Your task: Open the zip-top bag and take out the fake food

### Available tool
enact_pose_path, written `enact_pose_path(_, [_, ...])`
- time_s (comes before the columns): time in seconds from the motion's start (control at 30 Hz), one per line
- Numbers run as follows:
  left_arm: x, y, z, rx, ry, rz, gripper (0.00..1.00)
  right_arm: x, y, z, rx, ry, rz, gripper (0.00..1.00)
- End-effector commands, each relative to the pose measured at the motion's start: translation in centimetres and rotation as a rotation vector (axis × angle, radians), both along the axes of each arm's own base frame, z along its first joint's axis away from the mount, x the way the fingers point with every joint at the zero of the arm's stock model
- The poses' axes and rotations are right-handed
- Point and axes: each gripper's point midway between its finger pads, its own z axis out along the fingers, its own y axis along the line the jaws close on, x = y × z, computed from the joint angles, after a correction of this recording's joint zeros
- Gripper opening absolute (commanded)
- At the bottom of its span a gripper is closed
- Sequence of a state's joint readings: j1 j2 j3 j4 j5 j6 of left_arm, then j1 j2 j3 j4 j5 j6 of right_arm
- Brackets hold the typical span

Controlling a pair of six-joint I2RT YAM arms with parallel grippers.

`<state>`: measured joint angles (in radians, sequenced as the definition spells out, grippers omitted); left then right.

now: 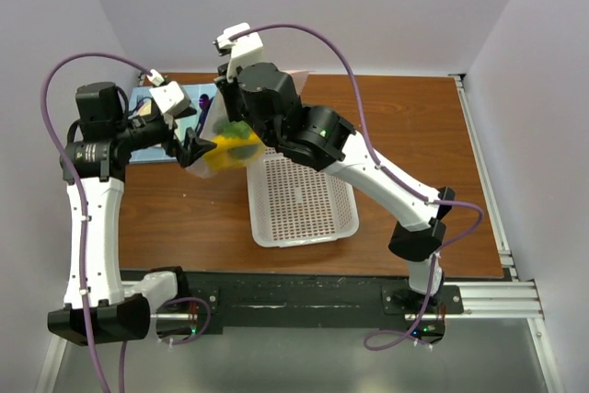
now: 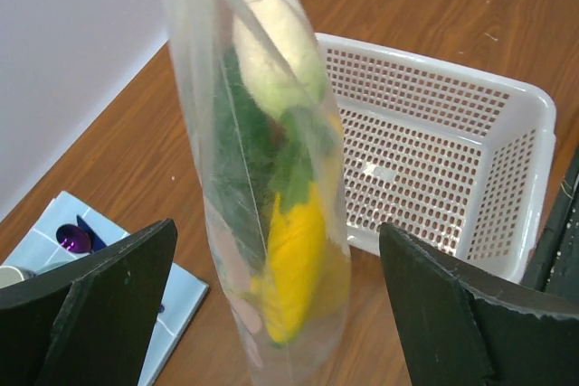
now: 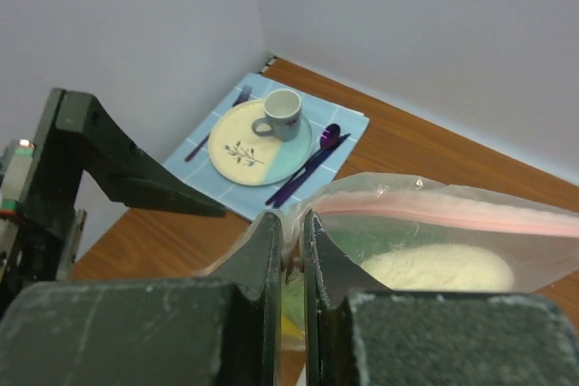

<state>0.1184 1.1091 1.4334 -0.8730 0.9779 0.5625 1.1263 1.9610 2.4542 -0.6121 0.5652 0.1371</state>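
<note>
The zip-top bag (image 1: 227,146) hangs upright above the table, left of the basket. My right gripper (image 1: 224,108) is shut on its top edge; the right wrist view shows the jaws (image 3: 289,223) pinching the plastic beside the pinkish zipper strip (image 3: 452,211). The fake food shows through the bag (image 2: 262,178): a cream-white piece (image 2: 276,51) on top, green leaves (image 2: 244,178) and a yellow piece (image 2: 294,259) below. My left gripper (image 2: 276,237) is open, its fingers on either side of the bag's lower part without touching it.
A white mesh basket (image 1: 304,238) sits on the table under the right arm and shows behind the bag (image 2: 425,56). A blue placemat (image 3: 204,160) with a plate, a cup and purple cutlery lies at the back left corner (image 1: 147,149).
</note>
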Motion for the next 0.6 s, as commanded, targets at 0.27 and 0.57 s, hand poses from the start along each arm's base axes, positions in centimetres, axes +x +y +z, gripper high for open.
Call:
enact_pose_path(0.27, [-2.9, -1.1, 5.4, -0.066, -0.146, -0.043, 1.00, -3.4, 3.5, 4.9, 0.173, -0.061, 0.131, 0.00])
enact_pose_path(0.57, [-2.7, -1.1, 6.6, -0.108, -0.166, -0.002, 0.92, -3.6, 4.3, 4.1, 0.168, -0.049, 0.137, 0.00])
